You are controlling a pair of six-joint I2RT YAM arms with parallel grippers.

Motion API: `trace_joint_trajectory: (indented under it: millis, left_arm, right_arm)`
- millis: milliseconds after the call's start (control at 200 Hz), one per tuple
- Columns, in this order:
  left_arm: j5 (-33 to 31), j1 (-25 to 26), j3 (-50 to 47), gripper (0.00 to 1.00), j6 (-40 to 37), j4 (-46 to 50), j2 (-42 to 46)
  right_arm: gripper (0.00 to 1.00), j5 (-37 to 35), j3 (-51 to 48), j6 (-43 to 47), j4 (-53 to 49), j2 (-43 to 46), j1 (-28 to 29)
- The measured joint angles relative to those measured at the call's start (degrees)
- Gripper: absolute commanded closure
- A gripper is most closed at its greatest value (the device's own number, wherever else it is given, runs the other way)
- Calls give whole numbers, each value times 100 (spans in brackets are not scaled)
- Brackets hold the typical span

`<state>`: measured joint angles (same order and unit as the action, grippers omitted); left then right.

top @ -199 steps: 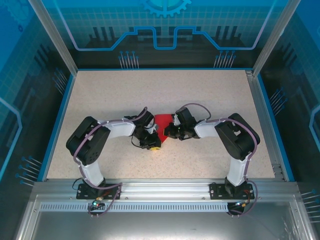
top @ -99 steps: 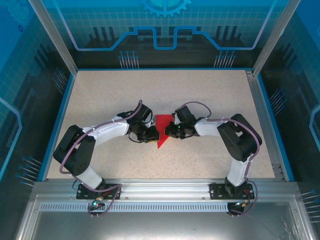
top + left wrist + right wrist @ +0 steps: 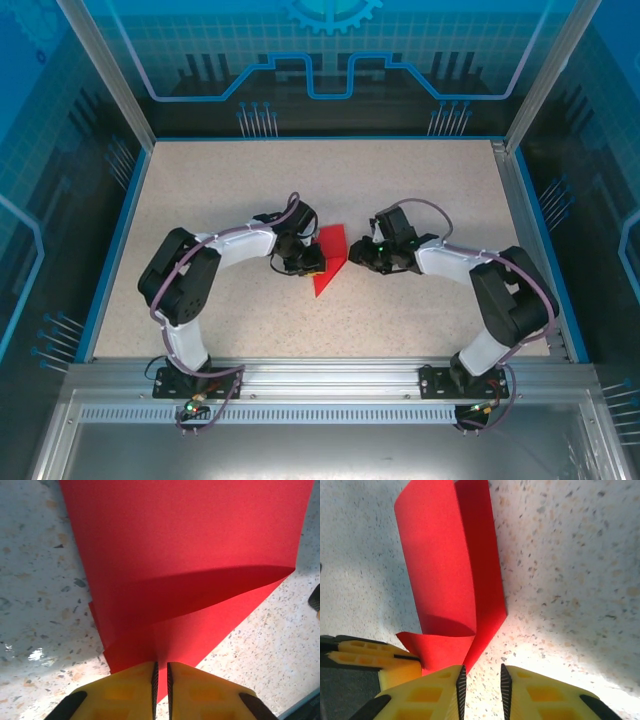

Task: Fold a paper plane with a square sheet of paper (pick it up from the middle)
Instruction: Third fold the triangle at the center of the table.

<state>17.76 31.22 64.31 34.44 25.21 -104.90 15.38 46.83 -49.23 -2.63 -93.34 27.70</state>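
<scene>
Across the table [image 3: 200, 190] the right arm [image 3: 450, 262] has drawn back rightward, off the paper [image 3: 332, 258], which lies mid-table, half-folded and curling up. The left gripper [image 3: 161, 667] is slightly open over its edge. The right gripper [image 3: 482, 675] stands slightly parted and empty, just beside it

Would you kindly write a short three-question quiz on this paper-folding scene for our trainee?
1. True or false: the left hand is pinching the red paper.
2. On the right hand, the jaws are: A) clamped on the paper; B) apart, with table showing between; C) holding a pen.
3. Is the paper lying flat or curled over?
Key: 1 false; 2 B; 3 curled over.
</scene>
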Motion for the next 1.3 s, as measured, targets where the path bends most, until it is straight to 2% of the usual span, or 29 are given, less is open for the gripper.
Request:
trace_joint_trajectory:
  millis: [165, 430, 1040, 1120, 1300]
  left_arm:
    - [-57, 0, 0, 83, -4, 0, -2]
    - [-87, 0, -2, 83, -4, -2, 0]
    - [-109, 0, -151, 82, -4, -85, 13]
    - [-109, 0, -201, 82, -4, -98, 28]
    - [-109, 0, -256, 78, -4, -109, 81]
  right_arm:
    - [63, 302, 11, 2, 201, -278, 13]
    - [64, 638, 455, 2, 413, -931, 79]
    - [61, 940, 1147, 380, 308, -1589, -39]
    - [63, 999, 1235, 446, 256, -1670, -79]
    - [79, 1119, 1384, 597, 201, -1764, -166]
